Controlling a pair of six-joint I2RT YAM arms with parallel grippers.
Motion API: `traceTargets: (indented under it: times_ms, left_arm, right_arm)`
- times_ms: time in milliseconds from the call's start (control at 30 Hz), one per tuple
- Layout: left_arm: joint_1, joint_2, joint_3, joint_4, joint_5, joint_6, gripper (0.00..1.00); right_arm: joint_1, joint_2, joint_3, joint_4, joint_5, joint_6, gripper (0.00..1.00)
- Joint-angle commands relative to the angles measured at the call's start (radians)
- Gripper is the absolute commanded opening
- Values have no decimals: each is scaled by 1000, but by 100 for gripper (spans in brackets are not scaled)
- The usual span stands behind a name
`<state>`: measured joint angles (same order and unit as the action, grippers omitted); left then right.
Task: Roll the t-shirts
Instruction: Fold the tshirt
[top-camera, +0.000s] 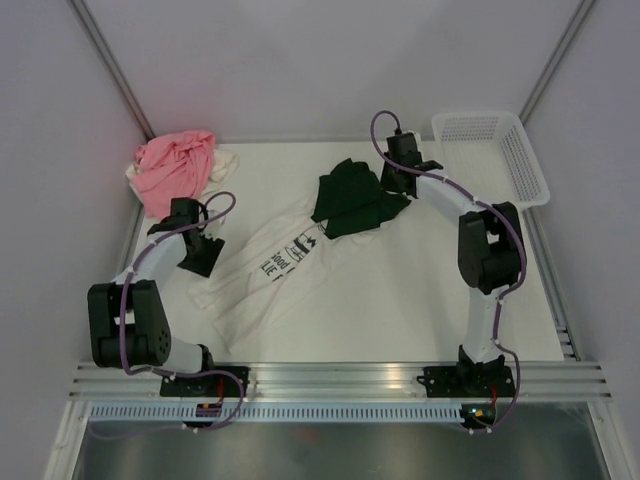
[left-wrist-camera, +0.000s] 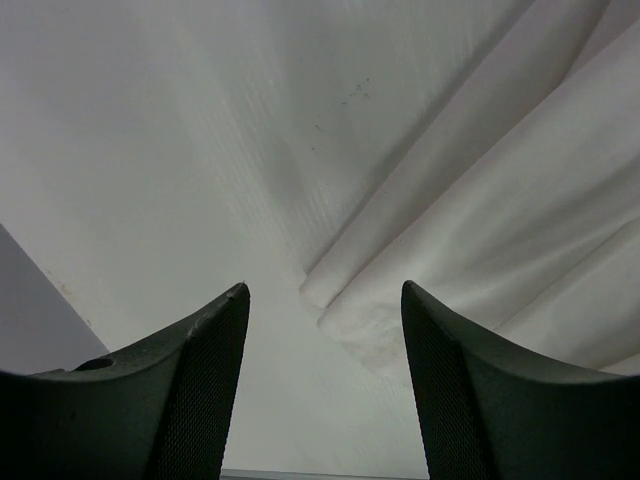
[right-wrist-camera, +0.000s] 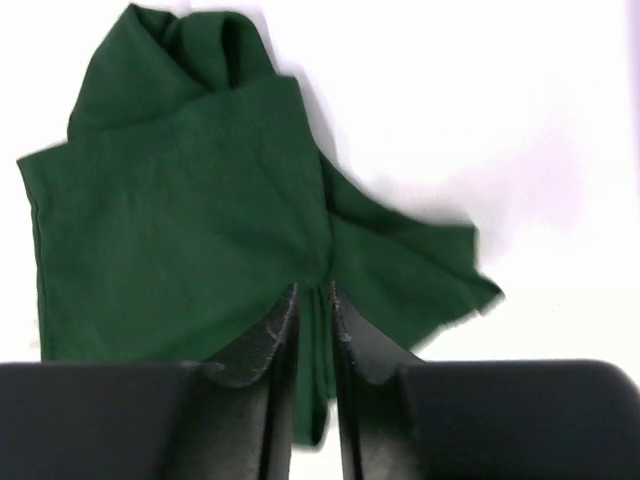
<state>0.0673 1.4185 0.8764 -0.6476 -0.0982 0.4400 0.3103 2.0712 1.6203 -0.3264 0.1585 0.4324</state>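
A cream-white t-shirt (top-camera: 275, 265) with black lettering lies spread out, slanting across the middle of the table. My left gripper (top-camera: 203, 252) is low at its left edge, open, with a folded hem (left-wrist-camera: 350, 320) of that shirt just beyond and between the fingertips (left-wrist-camera: 322, 285); nothing is held. The dark green t-shirt (top-camera: 350, 200) lies crumpled at the centre back. My right gripper (top-camera: 397, 180) is at its right side, jaws nearly together with the green cloth (right-wrist-camera: 180, 220) lying below them (right-wrist-camera: 314, 286), nothing held. A pink t-shirt (top-camera: 175, 165) is bunched at the back left, with a plain cream one (top-camera: 226, 160) beside it.
A white plastic mesh basket (top-camera: 520, 160) stands at the back right corner, just right of the right arm. Grey walls and metal frame posts (top-camera: 110, 70) enclose the table. Both arm bases sit on the rail (top-camera: 330, 380) at the near edge.
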Motion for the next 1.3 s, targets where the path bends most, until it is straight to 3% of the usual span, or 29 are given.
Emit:
traceTargets:
  times_ms: [0,200,400,600,733,833,900,1067,1100,1200,1267]
  left_arm:
    - [17,62,-17,63,-37,34,68]
    - [22,131,-42,108,-74,42,67]
    - [19,85,-142,108,71,106,65]
    - [-1,17,-258,60,179,207,61]
    - [-166,-51,-329,52,167,258,59]
    - [-297,-108,-335,43,167,246,59]
    - [-337,-119,-309,13,244,233,60]
    - [-510,-112,-295,-14,345,195,60]
    - [-541,-112,-297,-15,348,189,60]
    - [-651,-156,-284,-44,374,171,65]
    - [-658,-191,-275,-78,388,177,68]
  right_arm:
    - [-2,-137,-126,-3,49,-6,26]
    - [-36,-175,-339,81,6,77,43]
    - [-86,-28,-309,133,-92,106,42]
    - [-125,133,-110,130,-134,154,22]
    - [-128,295,111,83,-214,184,10]
    - [-128,400,307,33,-226,215,10]
    - [-126,446,444,0,-221,241,10]
    - [-126,544,651,-40,-263,255,19]
    - [-128,540,665,-40,-261,247,25]
    - [-126,475,618,-52,-208,174,42]
    - [-126,397,570,-62,-169,116,47]
